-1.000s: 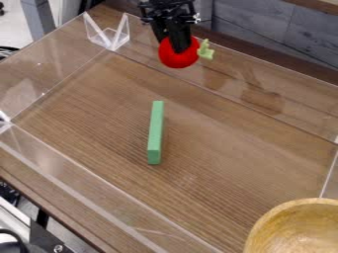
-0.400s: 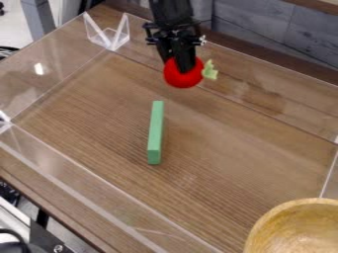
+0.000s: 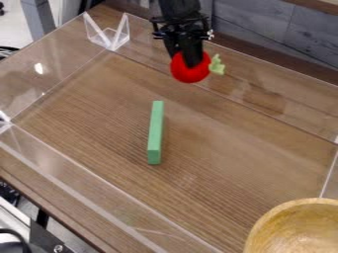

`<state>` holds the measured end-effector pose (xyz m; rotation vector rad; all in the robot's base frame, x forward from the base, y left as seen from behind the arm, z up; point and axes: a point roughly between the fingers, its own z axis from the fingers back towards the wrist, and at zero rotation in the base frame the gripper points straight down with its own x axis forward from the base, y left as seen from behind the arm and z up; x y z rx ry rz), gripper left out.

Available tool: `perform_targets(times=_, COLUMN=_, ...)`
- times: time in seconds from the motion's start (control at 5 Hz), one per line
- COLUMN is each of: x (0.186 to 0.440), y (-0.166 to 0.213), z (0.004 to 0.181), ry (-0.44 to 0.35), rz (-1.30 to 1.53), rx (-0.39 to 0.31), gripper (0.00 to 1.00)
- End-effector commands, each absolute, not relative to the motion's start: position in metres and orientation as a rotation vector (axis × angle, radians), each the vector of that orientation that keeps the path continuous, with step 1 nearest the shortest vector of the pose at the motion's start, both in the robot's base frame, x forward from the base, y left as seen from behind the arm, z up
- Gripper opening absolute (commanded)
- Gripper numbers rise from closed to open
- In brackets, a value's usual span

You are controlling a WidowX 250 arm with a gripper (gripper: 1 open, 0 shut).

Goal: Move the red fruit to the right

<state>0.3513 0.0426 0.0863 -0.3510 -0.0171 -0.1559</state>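
The red fruit (image 3: 191, 68) is a small round bright red toy with a light-green leafy stem poking out to its right. It hangs near the far wall of the clear tray, just above the wooden floor. My black gripper (image 3: 188, 54) comes down from above and is shut on the red fruit, its fingers covering the top of it.
A long flat green bar (image 3: 156, 131) lies on the wooden floor of the clear plastic tray (image 3: 53, 59), in front of the fruit. A wooden bowl (image 3: 301, 229) sits at the bottom right corner. A clear triangular stand (image 3: 106, 32) is at the back left.
The gripper has carried the red fruit to the right along the far wall. The green bar has not moved.
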Motion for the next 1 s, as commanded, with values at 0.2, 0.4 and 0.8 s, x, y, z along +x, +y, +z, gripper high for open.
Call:
perform_targets(times=0.2, x=0.354, y=0.038, z=0.102, ry=-0.074, rz=-0.135, rx=-0.335, gripper=0.00)
perform_targets(times=0.4, x=0.353, y=0.039, z=0.104, ry=-0.082, rz=-0.113, rx=-0.339, gripper=0.00)
perform_targets(times=0.8, x=0.344, y=0.043, z=0.113, ry=-0.094, rz=-0.105, rx=-0.348, gripper=0.00)
